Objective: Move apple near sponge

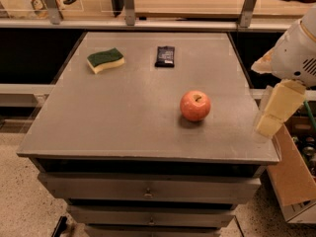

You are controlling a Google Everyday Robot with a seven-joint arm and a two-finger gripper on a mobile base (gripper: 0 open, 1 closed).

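The sponge point(105, 60) lies left behind the apple point(195, 105); gripper point(276, 110) right of it

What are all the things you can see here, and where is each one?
apple: one, red-orange, on the table, right of the middle, touching nothing else.
sponge: one, dark green over pale yellow, far left part of the table.
black packet: one, black, lying flat at the far side, right of the sponge.
table: one, grey top, drawers below.
cardboard box: one, brown, on the floor to the right of the table.
arm: one, white, coming in from the right edge.
gripper: one, pale yellow, at the table's right edge, right of the apple and apart from it.
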